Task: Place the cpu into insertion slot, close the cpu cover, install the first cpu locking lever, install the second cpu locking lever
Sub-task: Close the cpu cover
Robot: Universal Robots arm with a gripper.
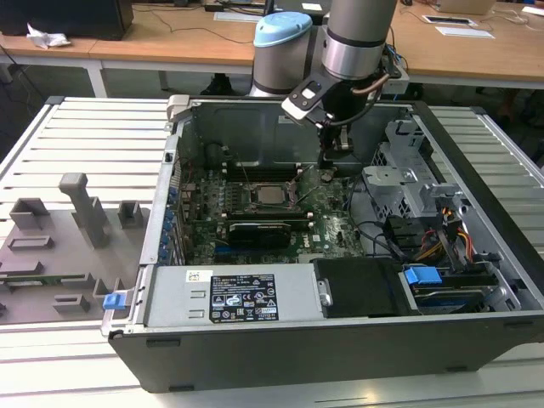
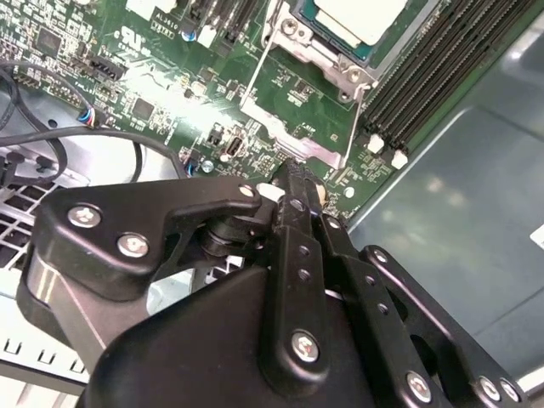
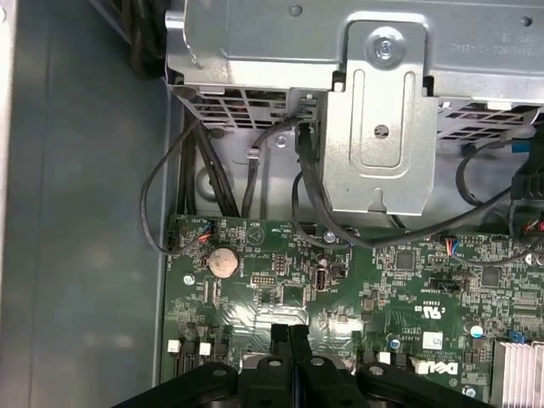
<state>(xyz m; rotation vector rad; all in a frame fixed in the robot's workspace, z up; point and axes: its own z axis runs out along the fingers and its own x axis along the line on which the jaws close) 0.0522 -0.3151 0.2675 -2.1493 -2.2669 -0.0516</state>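
Jaws are sitting pressed together, with no gap showing between them in both wrist views; whether they are nipping anything thin I cannot tell. The black, jointed metal gripper (image 2: pixel 293 177) is hanging low over the green printed motherboard (image 3: pixel 391 289). Its tip is just beside the free edge of the thin, silver-grey, square-framed metal cpu cover (image 2: pixel 293 146), which appears to be standing swung open from the socket. The small, flat, square, silver-topped cpu (image 2: pixel 361 17) is already lying in the black-framed, metal-rimmed square insertion slot (image 1: pixel 252 197), so the placing looks done and closing the cover seems to be the step in hand. That move is calling, I judge, for a steady push on the cover's free edge, swinging it over the chip without scraping the small parts on the board
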